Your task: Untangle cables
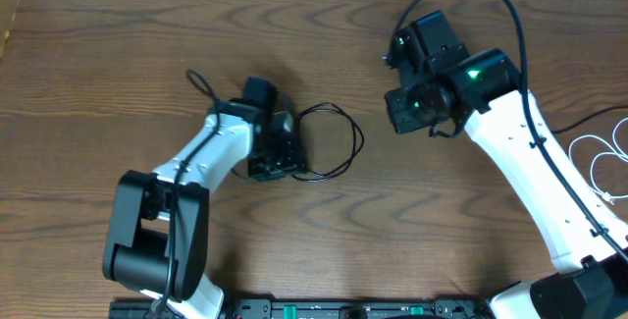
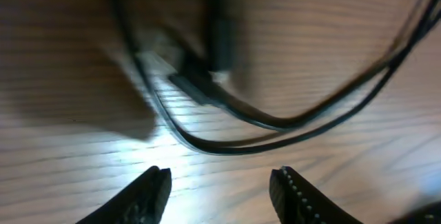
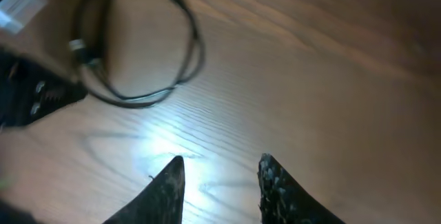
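The black cable (image 1: 339,142) lies in a loose loop on the wooden table, just right of my left gripper (image 1: 283,162). Up close, the left wrist view shows the black cable (image 2: 275,124) and its blurred plug ends (image 2: 200,83) just ahead of the open left gripper (image 2: 220,182), with nothing between its fingers. The white cable (image 1: 594,157) lies apart at the far right edge. My right gripper (image 1: 404,113) hovers right of the black loop. In its wrist view the right gripper (image 3: 220,176) stands open over bare wood, with the black cable (image 3: 138,45) ahead at upper left.
The right arm's thick black wire (image 1: 510,10) arches over the back right of the table. The white right arm (image 1: 535,172) crosses the table beside the white cable. A black rail (image 1: 343,309) runs along the front edge.
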